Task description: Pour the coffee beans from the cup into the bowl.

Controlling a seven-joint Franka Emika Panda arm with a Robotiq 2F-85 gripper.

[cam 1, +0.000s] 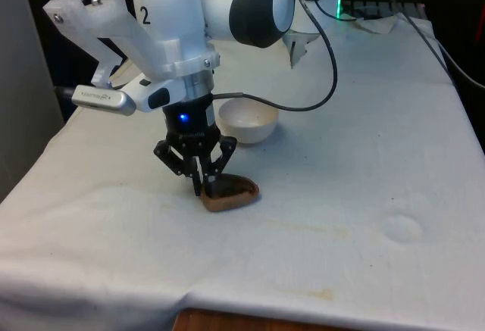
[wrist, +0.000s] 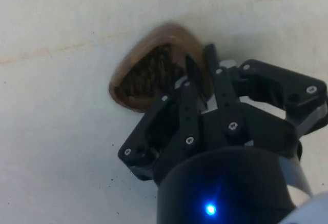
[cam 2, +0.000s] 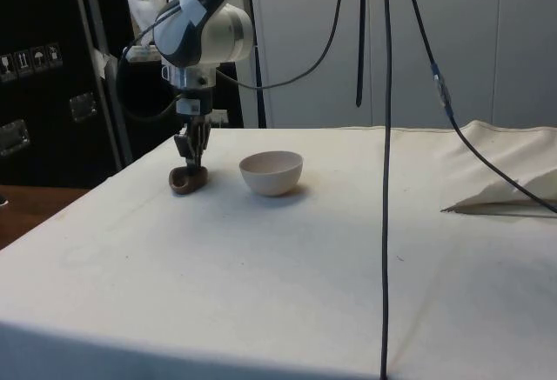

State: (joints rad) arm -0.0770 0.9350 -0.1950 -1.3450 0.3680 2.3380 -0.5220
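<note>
In the front view the gripper points straight down at the brown cup, and its two fingers are pinched together on the cup's rim at the edge toward the front view's left, one finger inside and one outside as far as I can judge. The cup sits on the worktop, a low wooden-looking vessel with a dark fill. The white bowl stands just beyond the cup, farther from the camera and slightly toward the front view's right, apart from it. No beans are visible in the bowl from here, though its floor is not fully exposed.

In the side view the gripper stands upright over the cup, which rests flat on the worktop and looks untilted. The bowl is near the cup with a clear gap of cloth between them, and its opening faces up.

In the wrist view the cup is seen from above, and the coffee beans still fill it as a dark heap. The gripper is clamped on the rim wall, the fingers nearly meeting across it.

My reading is that the grasp is made but nothing is poured. Lifting the cup, carrying it over the bowl and tipping it all remain.
</note>
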